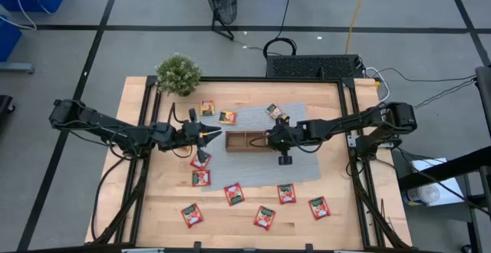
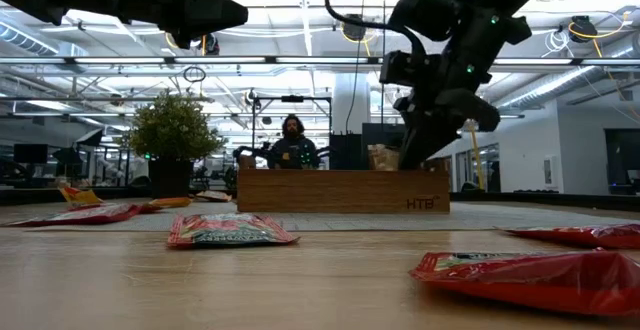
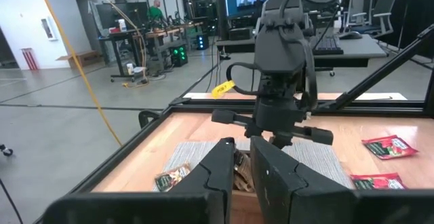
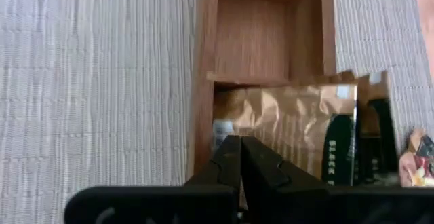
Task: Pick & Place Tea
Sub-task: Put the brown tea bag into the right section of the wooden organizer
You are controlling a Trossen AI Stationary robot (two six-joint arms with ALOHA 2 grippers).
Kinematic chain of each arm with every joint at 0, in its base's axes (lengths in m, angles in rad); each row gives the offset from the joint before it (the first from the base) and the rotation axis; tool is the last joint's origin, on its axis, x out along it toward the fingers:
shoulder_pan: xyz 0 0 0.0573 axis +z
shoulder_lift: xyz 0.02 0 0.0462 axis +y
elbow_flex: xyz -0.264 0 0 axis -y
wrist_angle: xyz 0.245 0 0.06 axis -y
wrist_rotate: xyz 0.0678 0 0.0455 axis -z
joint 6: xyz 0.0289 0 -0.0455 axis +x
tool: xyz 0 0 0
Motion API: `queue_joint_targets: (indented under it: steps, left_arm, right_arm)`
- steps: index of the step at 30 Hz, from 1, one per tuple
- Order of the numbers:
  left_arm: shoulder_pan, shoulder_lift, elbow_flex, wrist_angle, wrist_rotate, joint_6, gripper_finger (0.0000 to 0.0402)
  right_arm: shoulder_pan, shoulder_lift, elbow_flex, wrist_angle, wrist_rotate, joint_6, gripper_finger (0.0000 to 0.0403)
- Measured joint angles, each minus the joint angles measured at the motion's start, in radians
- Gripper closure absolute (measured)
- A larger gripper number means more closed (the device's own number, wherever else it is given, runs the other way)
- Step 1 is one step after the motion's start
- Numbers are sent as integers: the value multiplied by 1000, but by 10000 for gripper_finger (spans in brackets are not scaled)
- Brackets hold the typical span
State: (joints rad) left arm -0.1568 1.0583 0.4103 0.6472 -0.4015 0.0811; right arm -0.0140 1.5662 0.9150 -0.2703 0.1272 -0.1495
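Observation:
A two-compartment wooden tray (image 1: 245,141) lies on a grey mat (image 1: 303,161). Red sachets (image 1: 234,194) are scattered over the near half of the table, orange-yellow ones (image 1: 207,108) lie behind the tray, and a grey-brown one (image 1: 274,111) lies on the mat. My right gripper (image 1: 268,138) is shut and points down into the tray's right-hand compartment, where a grey-brown sachet (image 4: 291,125) stands on edge. My left gripper (image 1: 217,134) hovers just off the tray's left end, fingers a little apart, holding nothing. My right gripper (image 4: 241,146) comes from above with its shut fingertips at the near edge of the grey-brown sachet (image 4: 227,132) in the tray. The fingers hide the spot, so I cannot tell whether they touch it.
A small potted plant (image 1: 178,73) stands at the far left corner. Red sachets (image 2: 230,230) lie in the foreground of the low view. The table's black frame rails run along its left and right sides. A person sits in the room beyond the table.

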Motion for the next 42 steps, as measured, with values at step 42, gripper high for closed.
queue_joint_targets:
  steps: [42]
  left_arm:
    - [0,0,0,0,0,0,344]
  right_arm:
    - [-50,9,28,-17,-99,19,403]
